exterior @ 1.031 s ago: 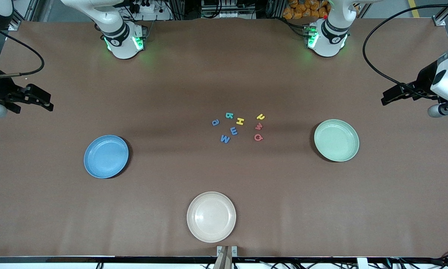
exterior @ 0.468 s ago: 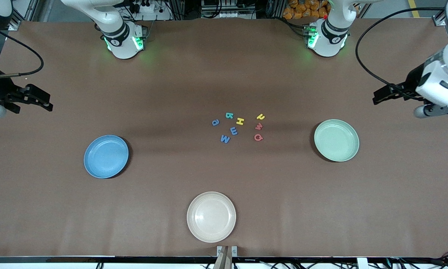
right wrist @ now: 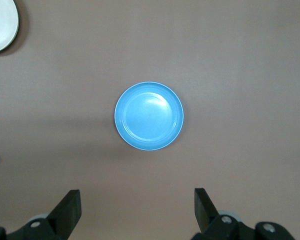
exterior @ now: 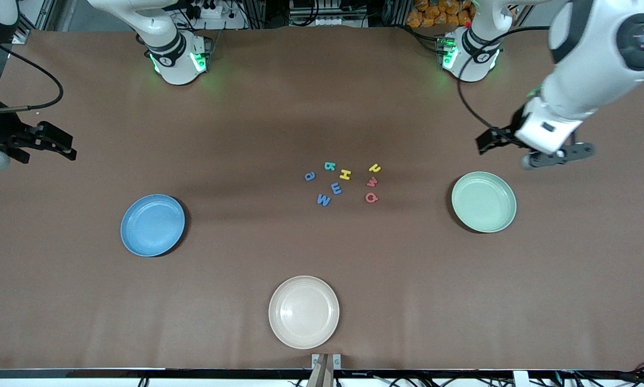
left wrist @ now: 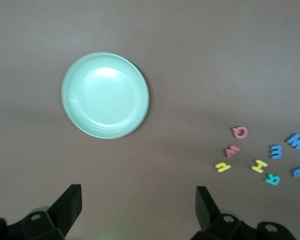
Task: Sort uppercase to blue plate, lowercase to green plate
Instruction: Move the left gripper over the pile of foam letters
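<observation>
Brown paper covers the desk in the front view. Three plates are seen on it, each with nothing inside: the blue plate toward the right arm's end, the green plate toward the left arm's end, and a cream plate nearest the camera. All eight letters lie on the bare desk between the blue and green plates: the capitals R, H, M, Q and E, and the small a, red m and yellow h. Wide bare desk surrounds each plate. The left tool hangs over the desk just beside the green plate, its fingers apart. The right tool waits at the desk's edge, fingers apart.

In the left wrist view, the green plate is shown bare, the letters well apart from it, and the fingers are spread wide.

In the right wrist view, the blue plate is shown bare between spread fingers.
</observation>
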